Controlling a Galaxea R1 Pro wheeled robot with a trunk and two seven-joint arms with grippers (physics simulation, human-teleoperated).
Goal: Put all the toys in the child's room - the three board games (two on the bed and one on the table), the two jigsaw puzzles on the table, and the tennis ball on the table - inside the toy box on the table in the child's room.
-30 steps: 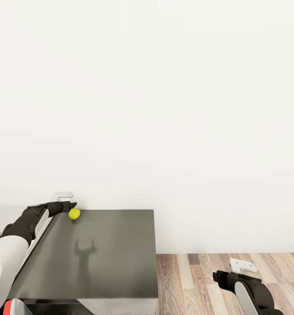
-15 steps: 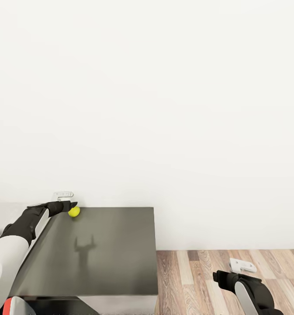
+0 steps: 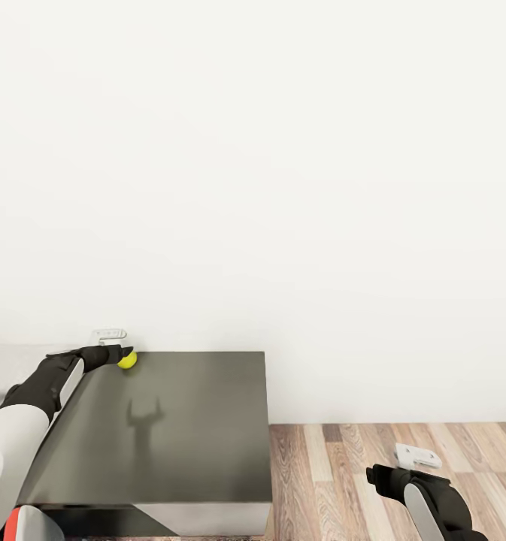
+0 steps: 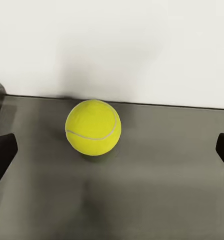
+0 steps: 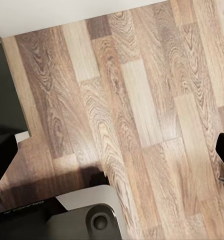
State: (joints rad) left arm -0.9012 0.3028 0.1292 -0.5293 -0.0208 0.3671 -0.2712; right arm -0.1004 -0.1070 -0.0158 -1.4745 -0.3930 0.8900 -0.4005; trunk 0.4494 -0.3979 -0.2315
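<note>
- Tennis ball (image 3: 127,360), small, yellow-green and felt-covered, sits at the far-left corner of the dark grey shelf top (image 3: 185,428), close to the white wall (image 3: 283,188).
- Left gripper (image 3: 125,352) has its jaws spread wide; in the wrist view the ball (image 4: 93,127) lies dead ahead at 12 o'clock, between the 2 fingertips' lines but apart from them.
- Right gripper (image 3: 416,456) hangs over the wood-plank floor (image 3: 343,466) at 4 o'clock, well apart; its jaws look open and empty.
- Left arm is clearly the nearer one.
</note>
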